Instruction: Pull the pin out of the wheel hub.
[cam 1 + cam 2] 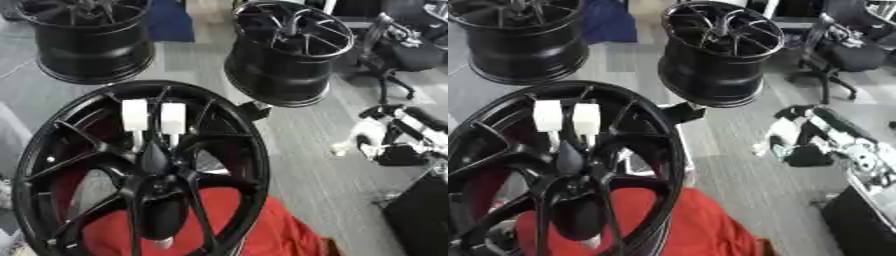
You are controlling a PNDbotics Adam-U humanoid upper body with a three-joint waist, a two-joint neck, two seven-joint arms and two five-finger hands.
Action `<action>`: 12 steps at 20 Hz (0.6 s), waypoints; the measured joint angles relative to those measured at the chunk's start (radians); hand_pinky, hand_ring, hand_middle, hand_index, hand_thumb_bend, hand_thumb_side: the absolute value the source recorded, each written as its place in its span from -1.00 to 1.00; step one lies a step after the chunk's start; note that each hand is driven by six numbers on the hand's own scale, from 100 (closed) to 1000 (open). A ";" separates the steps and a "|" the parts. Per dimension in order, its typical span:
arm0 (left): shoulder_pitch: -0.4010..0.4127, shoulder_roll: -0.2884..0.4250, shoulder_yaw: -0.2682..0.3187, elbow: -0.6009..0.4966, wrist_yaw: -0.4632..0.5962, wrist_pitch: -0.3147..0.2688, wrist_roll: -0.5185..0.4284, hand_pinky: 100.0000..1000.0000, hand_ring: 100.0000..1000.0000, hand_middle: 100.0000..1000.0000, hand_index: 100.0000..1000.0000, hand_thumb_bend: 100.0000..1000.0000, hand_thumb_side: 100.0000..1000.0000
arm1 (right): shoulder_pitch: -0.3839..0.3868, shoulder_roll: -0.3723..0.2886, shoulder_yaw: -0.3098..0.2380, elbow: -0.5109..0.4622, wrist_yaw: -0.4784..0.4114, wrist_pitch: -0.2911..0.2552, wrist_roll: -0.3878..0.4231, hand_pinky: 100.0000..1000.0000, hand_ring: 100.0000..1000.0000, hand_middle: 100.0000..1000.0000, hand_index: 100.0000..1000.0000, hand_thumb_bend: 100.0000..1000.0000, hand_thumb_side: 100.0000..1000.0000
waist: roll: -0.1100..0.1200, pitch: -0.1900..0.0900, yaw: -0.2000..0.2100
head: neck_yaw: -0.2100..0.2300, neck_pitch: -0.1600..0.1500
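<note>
Glossy black spoked metal wheel hub [140, 170]; two white block-topped pins [153, 117] in it; red cloth [262, 230] beneath; grey floor [306, 165].

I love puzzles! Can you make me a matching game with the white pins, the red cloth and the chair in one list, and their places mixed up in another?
Things:
1. white pins
2. red cloth
3. office chair

Places:
A. far off, at the upper right
B. inside the near wheel, above its middle
C. beneath the near wheel

Pairs: 1-B, 2-C, 3-A
</note>
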 measured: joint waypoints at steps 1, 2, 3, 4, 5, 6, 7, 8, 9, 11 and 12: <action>0.001 0.000 0.001 0.000 0.000 0.000 0.000 0.01 -0.08 0.05 0.49 -1.00 0.48 | 0.019 0.042 -0.017 0.001 0.033 0.039 -0.012 0.64 0.62 0.70 0.86 -1.00 -0.77 | 0.000 0.000 0.000 | 0.000 0.000; 0.001 0.000 0.002 0.000 0.000 0.000 0.000 0.01 -0.08 0.05 0.49 -1.00 0.48 | 0.032 0.081 -0.036 0.005 0.065 0.078 -0.022 0.68 0.68 0.75 0.88 -1.00 -0.56 | 0.000 -0.002 0.000 | 0.000 0.000; 0.002 0.000 0.003 0.000 -0.001 0.000 0.001 0.01 -0.08 0.05 0.49 -1.00 0.48 | 0.038 0.119 -0.055 0.013 0.095 0.116 -0.034 0.70 0.72 0.78 0.90 -1.00 -0.35 | 0.000 -0.003 0.000 | 0.000 0.000; 0.003 0.000 0.003 0.000 -0.001 0.001 0.002 0.00 -0.08 0.05 0.49 -1.00 0.48 | 0.040 0.152 -0.075 0.020 0.123 0.150 -0.049 0.71 0.73 0.78 0.90 -1.00 -0.29 | 0.001 -0.005 0.000 | 0.000 0.000; 0.005 0.000 0.003 0.000 -0.001 0.001 0.004 0.00 -0.08 0.05 0.49 -1.00 0.48 | 0.041 0.181 -0.095 0.025 0.144 0.178 -0.070 0.71 0.74 0.78 0.90 -1.00 -0.22 | 0.002 -0.006 -0.001 | 0.000 0.000; 0.006 0.000 0.004 0.000 -0.001 0.001 0.006 0.00 -0.08 0.05 0.49 -1.00 0.48 | 0.041 0.207 -0.113 0.029 0.161 0.202 -0.097 0.70 0.73 0.78 0.89 -1.00 -0.18 | 0.004 -0.006 -0.002 | 0.000 0.000; 0.006 0.000 0.004 0.000 -0.001 0.001 0.006 0.00 -0.08 0.05 0.49 -1.00 0.48 | 0.040 0.228 -0.129 0.031 0.173 0.220 -0.129 0.69 0.71 0.76 0.88 -1.00 -0.18 | 0.005 -0.007 -0.004 | 0.000 0.000; 0.007 0.000 0.004 0.000 -0.001 0.001 0.007 0.00 -0.08 0.05 0.49 -1.00 0.48 | 0.039 0.246 -0.142 0.031 0.179 0.235 -0.163 0.69 0.70 0.75 0.88 -1.00 -0.18 | 0.005 -0.009 -0.006 | 0.000 0.000; 0.008 0.000 0.004 0.000 -0.001 0.001 0.007 0.00 -0.08 0.05 0.49 -1.00 0.48 | 0.033 0.261 -0.152 0.031 0.181 0.245 -0.198 0.67 0.68 0.74 0.87 -1.00 -0.20 | 0.005 -0.011 -0.006 | 0.000 0.000; 0.010 0.000 0.004 0.001 -0.001 0.001 0.006 0.00 -0.08 0.05 0.49 -1.00 0.48 | 0.024 0.282 -0.165 0.030 0.178 0.251 -0.264 0.65 0.65 0.71 0.86 -1.00 -0.21 | 0.006 -0.012 -0.007 | 0.000 0.000; 0.011 0.000 0.004 0.002 -0.001 0.001 0.006 0.00 -0.08 0.05 0.49 -1.00 0.48 | 0.021 0.289 -0.168 0.030 0.172 0.249 -0.294 0.63 0.64 0.70 0.85 -1.00 -0.22 | 0.008 -0.012 -0.007 | 0.000 0.000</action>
